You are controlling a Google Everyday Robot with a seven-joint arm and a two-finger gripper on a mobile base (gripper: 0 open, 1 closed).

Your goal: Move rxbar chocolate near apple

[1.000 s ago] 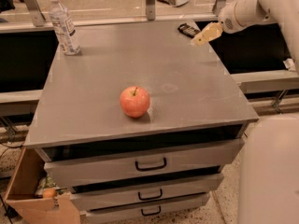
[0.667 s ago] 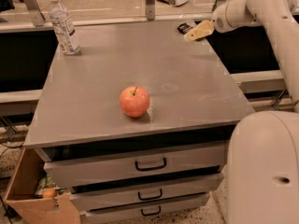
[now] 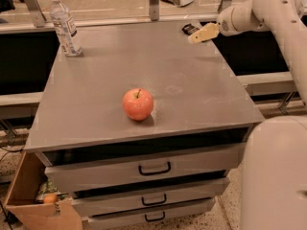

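At centre of the table (image 3: 96,114), the apple (image 3: 138,104), stem up. Well apart toward one o'clock, at the far right corner, the rxbar chocolate (image 3: 190,28). Just beside it at four o'clock, perhaps touching, the gripper (image 3: 196,36); parted or closed, hard to say. At eleven o'clock, a water bottle (image 3: 64,25).

I see the apple (image 3: 138,104) front-centre on the table (image 3: 206,85), the rxbar chocolate (image 3: 190,28) at the far right edge just behind my gripper (image 3: 197,36), a bottle (image 3: 64,25) far left.
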